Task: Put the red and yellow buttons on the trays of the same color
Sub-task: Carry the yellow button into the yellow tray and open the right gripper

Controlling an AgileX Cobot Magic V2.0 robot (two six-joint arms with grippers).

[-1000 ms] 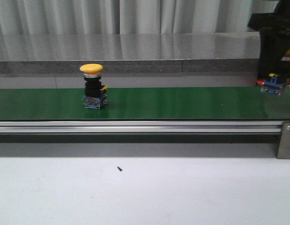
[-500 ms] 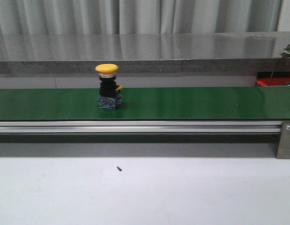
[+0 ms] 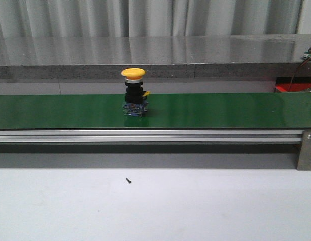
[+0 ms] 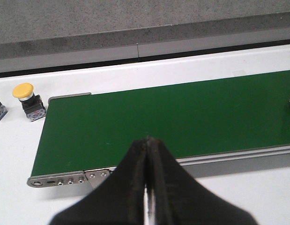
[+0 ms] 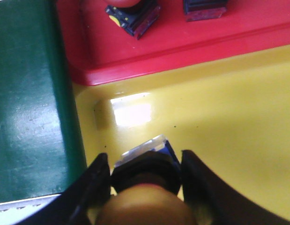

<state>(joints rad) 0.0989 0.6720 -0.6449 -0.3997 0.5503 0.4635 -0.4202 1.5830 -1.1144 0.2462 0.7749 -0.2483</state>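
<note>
Fingers (image 5: 99,187) of the right gripper (image 5: 145,180) clamp a yellowish button (image 5: 144,208) low over the yellow tray (image 5: 229,140); released tilted, it could tip or skid toward the red tray (image 5: 191,42), which already holds two buttons. Left gripper (image 4: 147,145) hangs pinched shut and empty near the belt's (image 4: 182,112) end, so the yellow button (image 3: 133,93) standing upright on the belt could ride by ungrabbed if that belt is running.

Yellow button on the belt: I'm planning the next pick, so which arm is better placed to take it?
Probably right: the belt is carrying it away from the left gripper, toward the right arm's side, though the right gripper still clasps another button over the yellow tray.
</note>
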